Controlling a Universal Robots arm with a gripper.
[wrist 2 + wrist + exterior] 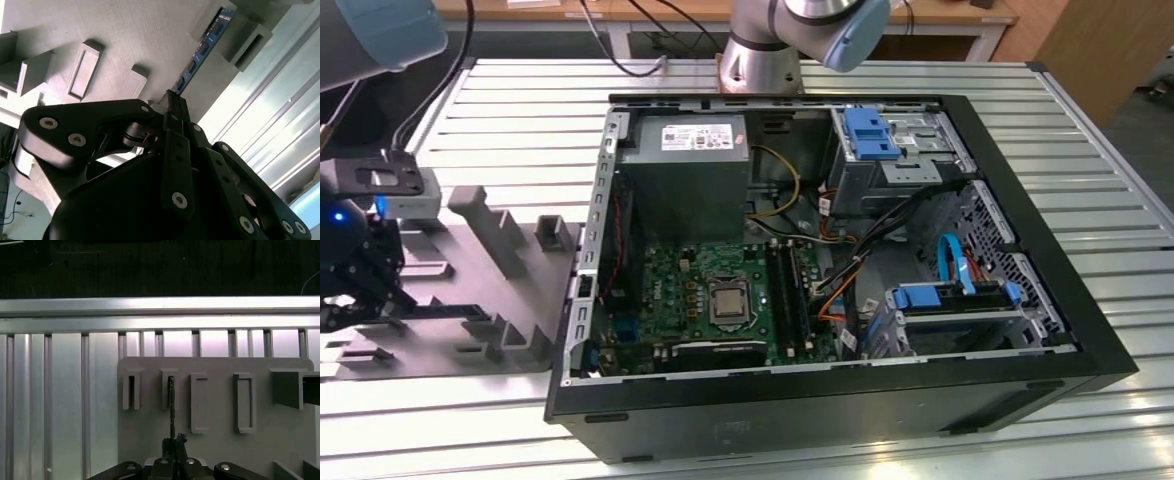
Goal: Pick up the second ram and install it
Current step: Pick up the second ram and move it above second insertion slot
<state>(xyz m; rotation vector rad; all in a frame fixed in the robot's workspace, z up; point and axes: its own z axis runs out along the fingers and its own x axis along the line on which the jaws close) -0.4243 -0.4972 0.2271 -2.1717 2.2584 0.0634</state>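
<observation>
The second ram (202,47) is a thin blue-green board with black chips, and it runs out from between my fingertips. My gripper (172,97) is shut on its near end. In the first wrist view the ram (171,405) shows edge-on as a thin dark line. There its far end lies at the second narrow holder of the grey fixture (215,440), and my gripper (172,441) is closed around its near end. In the exterior view my gripper (367,285) hangs over the fixture (494,290) at the exterior view's far left, well apart from the open computer case (1027,380).
The case lies open on a slatted aluminium table (494,130), showing the green motherboard (680,290) and long black memory slots (785,290) beside the processor. Cables, drive cages and a power supply (687,170) crowd the case. The arm's base (761,60) stands behind it.
</observation>
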